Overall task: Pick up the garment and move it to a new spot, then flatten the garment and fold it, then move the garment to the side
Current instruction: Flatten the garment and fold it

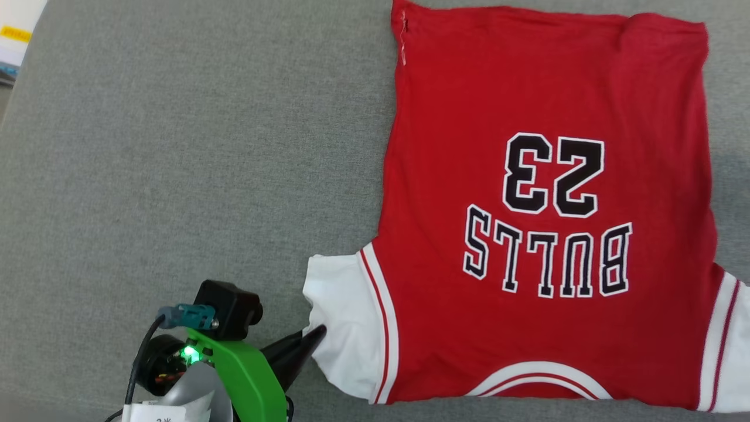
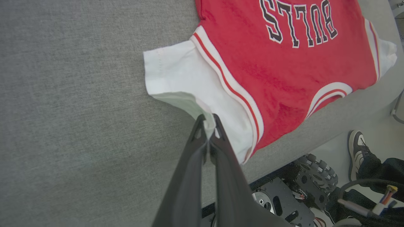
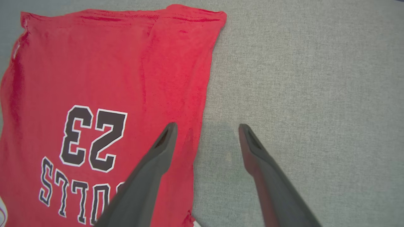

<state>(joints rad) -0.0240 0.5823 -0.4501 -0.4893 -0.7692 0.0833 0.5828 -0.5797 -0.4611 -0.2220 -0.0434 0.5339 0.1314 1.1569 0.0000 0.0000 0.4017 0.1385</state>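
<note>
Your L end effector [image 2: 208,122] pinched white sleeve [image 2: 180,72] of garment [image 1: 545,88]; R end effector [image 3: 206,126] stood wide, empty, over garment side edge.

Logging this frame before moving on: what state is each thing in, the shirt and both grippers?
garment: spread flat on the grey surface, print up, unfolded.
left gripper: shut on the white sleeve at its edge.
white sleeve: pinched edge lifted off the surface.
right gripper: open, empty, over the garment's side edge.
</note>
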